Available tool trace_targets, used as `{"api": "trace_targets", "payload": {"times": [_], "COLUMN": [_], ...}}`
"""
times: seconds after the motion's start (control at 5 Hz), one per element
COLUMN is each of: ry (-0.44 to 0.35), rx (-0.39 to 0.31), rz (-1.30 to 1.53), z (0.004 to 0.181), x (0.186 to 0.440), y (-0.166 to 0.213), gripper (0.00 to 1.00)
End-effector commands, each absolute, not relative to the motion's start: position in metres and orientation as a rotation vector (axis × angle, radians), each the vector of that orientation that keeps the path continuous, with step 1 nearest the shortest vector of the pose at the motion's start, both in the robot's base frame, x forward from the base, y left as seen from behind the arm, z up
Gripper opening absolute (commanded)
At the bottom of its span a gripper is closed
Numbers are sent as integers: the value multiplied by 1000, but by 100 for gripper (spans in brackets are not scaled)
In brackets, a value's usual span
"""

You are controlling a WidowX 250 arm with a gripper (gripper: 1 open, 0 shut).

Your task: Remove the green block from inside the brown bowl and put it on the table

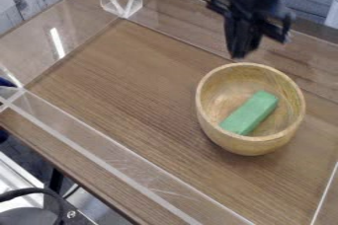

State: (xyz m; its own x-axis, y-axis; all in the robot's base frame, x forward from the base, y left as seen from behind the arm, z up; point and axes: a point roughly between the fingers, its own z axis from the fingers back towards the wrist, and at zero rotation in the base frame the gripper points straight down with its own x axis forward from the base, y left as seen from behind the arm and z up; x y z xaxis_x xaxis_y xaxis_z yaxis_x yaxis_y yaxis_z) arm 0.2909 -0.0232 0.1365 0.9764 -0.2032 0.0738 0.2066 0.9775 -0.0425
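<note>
The green block [251, 112] lies flat and slanted inside the brown bowl [207, 109], which stands on the table [119, 81] at the right. My gripper [242, 49] hangs above the table just behind the bowl's far left rim, pointing down. Its dark fingers are shut together with nothing between them. The block is free of the gripper and fully visible.
Low clear acrylic walls [79, 135] edge the tabletop on the near and left sides. A small clear acrylic stand [119, 0] sits at the far left corner. Bare wood stretches left of the bowl.
</note>
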Motion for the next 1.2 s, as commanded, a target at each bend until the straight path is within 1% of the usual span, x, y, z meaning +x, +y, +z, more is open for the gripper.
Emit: {"api": "trace_targets", "payload": {"times": [0.0, 0.4, 0.6, 0.8, 1.0], "ry": [-163, -94, -48, -61, -50], "rx": [-34, -49, -52, -49, -47], "rz": [-164, -215, -232, -225, -218], "z": [167, 133, 108, 116, 110], "x": [301, 294, 289, 293, 294], "y": [1, -14, -14, -11, -7], "gripper": [0, 0, 0, 0, 0]}}
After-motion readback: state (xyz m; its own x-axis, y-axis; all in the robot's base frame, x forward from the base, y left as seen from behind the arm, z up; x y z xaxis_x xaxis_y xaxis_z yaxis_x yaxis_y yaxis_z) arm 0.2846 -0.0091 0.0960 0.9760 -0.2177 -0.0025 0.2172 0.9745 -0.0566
